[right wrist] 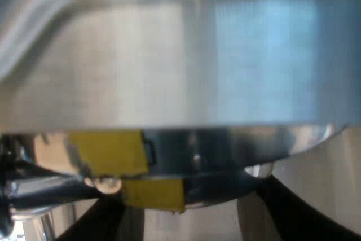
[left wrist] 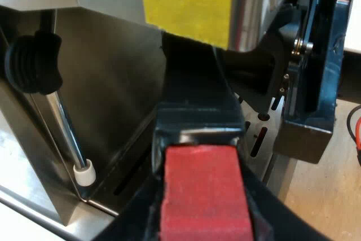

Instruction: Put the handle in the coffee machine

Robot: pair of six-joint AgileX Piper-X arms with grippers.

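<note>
- Grip: our left hand [left wrist: 204, 215] is closed on the handle [left wrist: 194, 94], with a black finger on either side of its red end [left wrist: 206, 187].
- From that red end the handle runs straight away from us. Its long axis points into the coffee machine [left wrist: 101, 88], and its far end sits in shadow beneath the yellow label [left wrist: 186, 1] on the machine's front.
- We cannot tell whether the far end is seated in its socket or only just below it. We judge that the coming move turns on that alignment: a push along the axis, then a turn to lock.
- The steam wand [left wrist: 65, 134] hangs beside the handle, apart from it.
- Our right hand [right wrist: 194, 221] is spread open close up to the machine's metal front and holds nothing, so the job falls to the left arm.
</note>
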